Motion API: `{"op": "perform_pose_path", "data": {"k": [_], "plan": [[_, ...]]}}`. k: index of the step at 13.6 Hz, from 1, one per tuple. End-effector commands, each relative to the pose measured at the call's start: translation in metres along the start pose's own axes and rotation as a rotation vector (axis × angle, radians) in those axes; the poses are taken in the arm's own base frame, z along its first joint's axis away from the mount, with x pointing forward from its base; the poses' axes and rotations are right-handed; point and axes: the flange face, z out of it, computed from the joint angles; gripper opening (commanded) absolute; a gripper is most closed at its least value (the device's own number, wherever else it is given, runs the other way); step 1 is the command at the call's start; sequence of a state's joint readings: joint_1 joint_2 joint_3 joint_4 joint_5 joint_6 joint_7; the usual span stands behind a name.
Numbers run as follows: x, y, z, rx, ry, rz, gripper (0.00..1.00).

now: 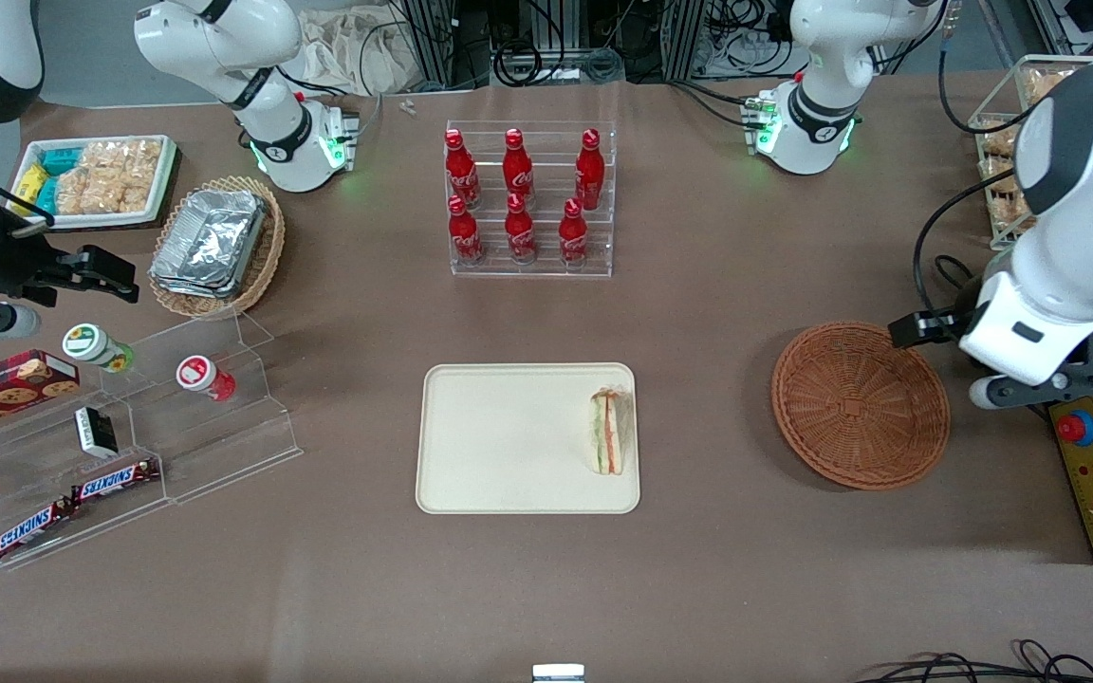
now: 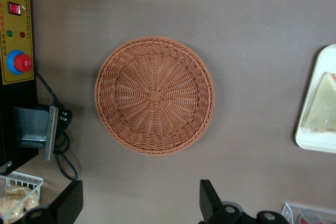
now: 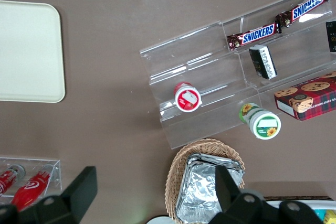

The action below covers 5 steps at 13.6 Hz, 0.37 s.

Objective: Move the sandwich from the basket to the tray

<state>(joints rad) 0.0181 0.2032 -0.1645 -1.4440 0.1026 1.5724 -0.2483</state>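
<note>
Front view, from the parked arm's end of the table: clear stepped display stand [image 1: 143, 417] — Snickers bars [image 1: 72, 507] on its lowest step, two small capped jars [image 1: 153, 360] higher up. Farther from the camera, a pale oval wicker basket of foil containers [image 1: 214, 245] and a white snack tray [image 1: 96, 180] side by side.

Mid-table: acrylic rack of red cola bottles [image 1: 529, 199], well apart from the tray [image 1: 499, 441], which lies nearer the camera. The sandwich [image 1: 608, 432] lies on the tray, along the edge that faces the basket, its filling stripes showing. In the wrist view only a pale corner of the sandwich [image 2: 324, 106] shows, on the tray's [image 2: 310, 129] rounded end.

Toward the working arm's end: round reddish-brown basket [image 1: 860, 403] on the brown tabletop [image 1: 698, 313], nothing in it — bare weave down to the square centre [image 2: 155, 95].

The gripper [image 2: 139, 200] is raised above the table just beside the basket's rim; jaws spread wide, grasping nothing, one dark finger [image 2: 71, 200] at each side of the gap. At the table's edge, a yellow control box with red stop button [image 1: 1092, 465].
</note>
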Motion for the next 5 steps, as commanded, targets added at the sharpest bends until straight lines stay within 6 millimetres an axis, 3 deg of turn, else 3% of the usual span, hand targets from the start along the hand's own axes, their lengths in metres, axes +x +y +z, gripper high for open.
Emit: {"op": "perform_pose_path", "data": {"k": [1, 5], "plan": [[-0.013, -0.031, -0.012, -0.028, 0.0, 0.036, 1.0], [-0.01, -0.046, -0.009, -0.039, -0.007, 0.014, 1.0]]}}
